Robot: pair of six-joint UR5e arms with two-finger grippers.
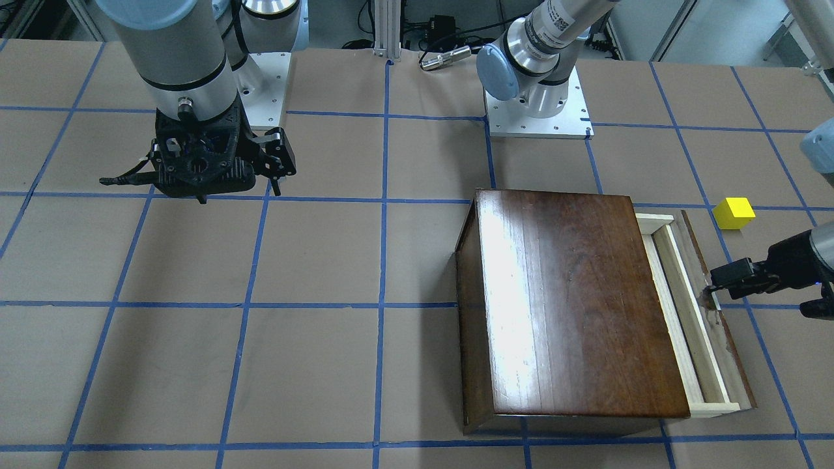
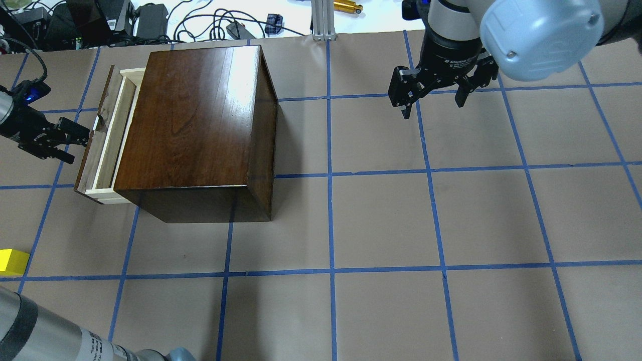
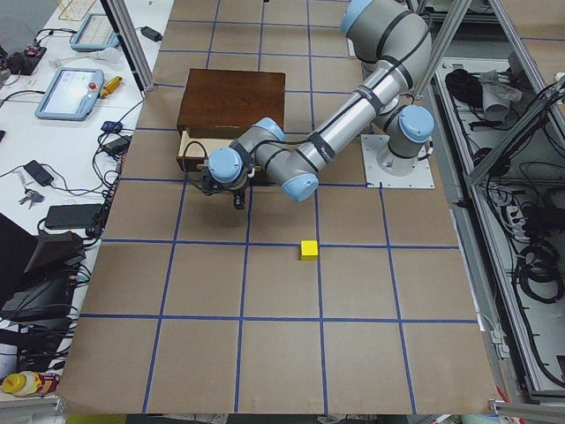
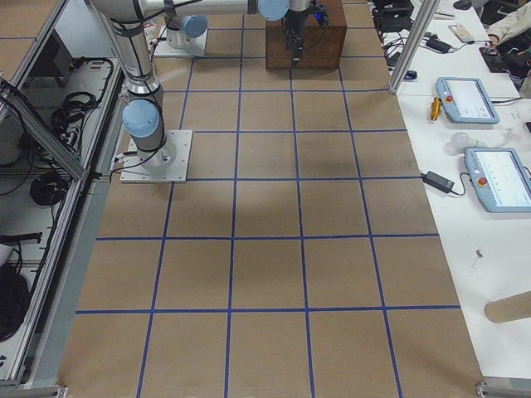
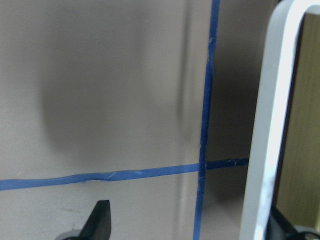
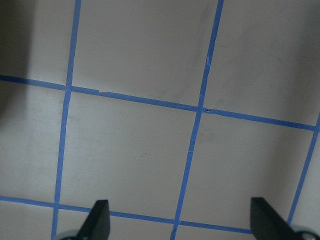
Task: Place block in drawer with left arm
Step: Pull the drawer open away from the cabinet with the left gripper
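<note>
- Overhead exterior view: the left gripper (image 2: pixel 79 146) sits at the white handle (image 2: pixel 96 122) of the partly open drawer (image 2: pixel 107 150), fingers spread wide, holding nothing.
- The yellow block (image 2: pixel 11 261) rests on the table (image 2: pixel 381 220), apart from the drawer, on the robot's side of that gripper.
- The left arm is much nearer the block; the right gripper (image 2: pixel 432 104) hangs open and empty, well away.

Table (image 1: pixel 326 260) with box (image 1: pixel 573 293), block (image 1: pixel 733 213)
</note>
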